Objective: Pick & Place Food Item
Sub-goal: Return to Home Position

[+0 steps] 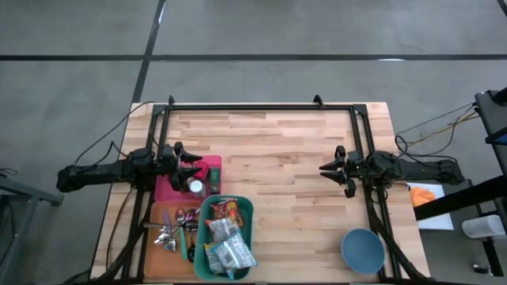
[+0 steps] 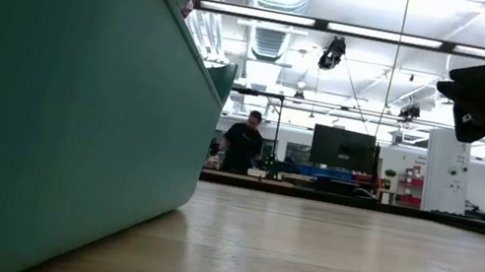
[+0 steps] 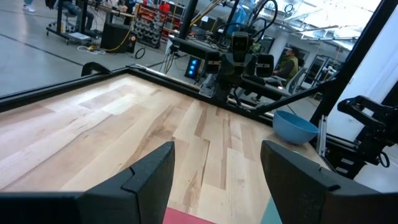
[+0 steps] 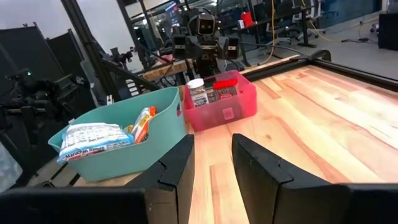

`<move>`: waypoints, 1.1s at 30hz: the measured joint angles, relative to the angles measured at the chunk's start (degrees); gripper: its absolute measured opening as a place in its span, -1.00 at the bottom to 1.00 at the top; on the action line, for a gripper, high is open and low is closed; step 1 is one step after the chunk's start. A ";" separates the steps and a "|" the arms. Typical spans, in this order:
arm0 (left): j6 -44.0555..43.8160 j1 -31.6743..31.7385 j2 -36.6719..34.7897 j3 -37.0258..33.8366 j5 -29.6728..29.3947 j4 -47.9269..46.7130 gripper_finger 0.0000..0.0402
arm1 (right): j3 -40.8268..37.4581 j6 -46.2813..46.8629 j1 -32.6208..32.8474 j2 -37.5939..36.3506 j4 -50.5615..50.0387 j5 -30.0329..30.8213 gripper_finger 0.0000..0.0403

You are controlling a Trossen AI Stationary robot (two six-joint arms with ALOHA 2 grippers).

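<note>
While mixed-colour spoons [image 1: 176, 227] lie in flat orange plastic bin [image 1: 156, 261], left claw [image 1: 196, 166] & right claw [image 1: 331, 171] hang released, empty, over wooden bench [image 1: 277, 150].

Spoons [image 1: 176, 228] in tray [image 1: 162, 263], left of snack bin [image 1: 250, 218]; jar bin [image 1: 214, 165] behind tray; bowl [image 1: 363, 250] well apart, right side.

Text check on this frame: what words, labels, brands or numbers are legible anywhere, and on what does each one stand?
"Maruchan", partly blurred so likely rather than certain: on the white noodle packet in the teal bin.
Orange packet in the same bin: print too blurred to read.
Jar label in the pink bin: too small to read.
Nothing else is legible in any view.
</note>
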 joint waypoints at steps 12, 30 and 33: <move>2.01 0.02 0.00 0.00 -0.02 0.00 0.19 | 0.00 0.00 0.00 0.04 0.03 -0.01 -0.47; 14.03 0.04 -0.33 -0.01 -2.75 0.47 0.19 | 0.00 -0.01 0.00 0.04 0.03 -0.04 -0.47; 13.84 0.04 -0.39 -0.07 -2.19 0.55 0.19 | 0.00 -0.01 0.00 0.04 0.03 -0.04 -0.47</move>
